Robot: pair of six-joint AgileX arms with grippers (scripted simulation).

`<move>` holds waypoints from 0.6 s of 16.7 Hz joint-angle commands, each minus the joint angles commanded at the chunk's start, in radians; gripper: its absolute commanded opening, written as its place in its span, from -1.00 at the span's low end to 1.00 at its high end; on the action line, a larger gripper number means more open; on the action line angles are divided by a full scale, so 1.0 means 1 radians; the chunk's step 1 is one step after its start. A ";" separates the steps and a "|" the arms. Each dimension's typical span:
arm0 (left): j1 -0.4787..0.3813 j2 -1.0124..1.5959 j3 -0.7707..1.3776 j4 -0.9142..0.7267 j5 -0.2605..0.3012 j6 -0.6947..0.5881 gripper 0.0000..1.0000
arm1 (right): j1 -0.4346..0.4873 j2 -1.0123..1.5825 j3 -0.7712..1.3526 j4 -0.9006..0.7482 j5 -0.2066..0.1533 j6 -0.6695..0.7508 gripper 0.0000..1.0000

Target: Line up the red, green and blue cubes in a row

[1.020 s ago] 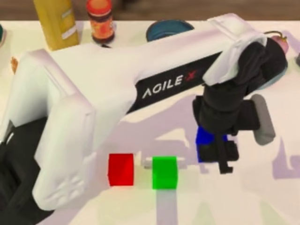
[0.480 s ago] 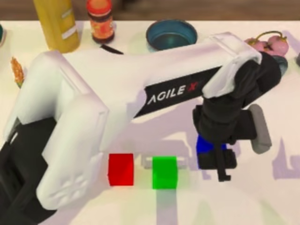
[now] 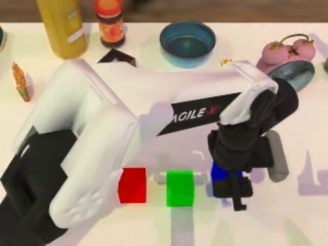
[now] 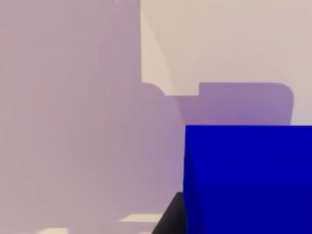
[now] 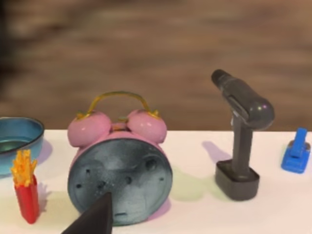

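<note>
The red cube (image 3: pixel 132 185) and the green cube (image 3: pixel 180 187) sit side by side near the table's front edge, with a small gap between them. My left gripper (image 3: pixel 229 183) hangs just right of the green cube, shut on the blue cube (image 3: pixel 219 172). The black wrist hides most of that cube from above. In the left wrist view the blue cube (image 4: pixel 248 178) fills the near corner, and a dark finger (image 4: pixel 170 219) rests against its side. My right arm is outside the top view. Only one dark fingertip (image 5: pixel 97 214) of it shows, in the right wrist view.
Along the back edge stand a yellow bottle (image 3: pixel 62 25), a red-capped jar (image 3: pixel 110 23), a blue bowl (image 3: pixel 187 43) and a pink alarm clock (image 3: pixel 287 56). A fries carton (image 3: pixel 20 82) is at the left. A grey drill (image 5: pixel 241 141) and a blue tool (image 5: pixel 296 151) stand farther right.
My left arm has drawn back toward the front and slightly left with the blue cube, bringing it closer to the green cube's row. The red and green cubes have stayed put.
</note>
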 joint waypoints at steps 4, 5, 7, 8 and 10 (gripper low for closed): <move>0.000 0.000 0.000 0.000 0.000 0.000 -0.40 | 0.000 0.000 0.000 0.000 0.000 0.000 1.00; 0.000 0.000 0.000 0.000 0.000 0.000 -0.25 | 0.000 0.000 0.000 0.000 0.000 0.000 1.00; 0.000 0.000 0.000 0.000 0.000 0.000 0.06 | 0.000 0.000 0.000 0.000 0.000 0.000 1.00; 0.000 0.000 0.000 0.000 0.000 0.000 0.21 | 0.000 0.000 0.000 0.000 0.000 0.000 1.00; 0.000 0.000 0.000 0.000 0.000 0.000 0.51 | 0.000 0.000 0.000 0.000 0.000 0.000 1.00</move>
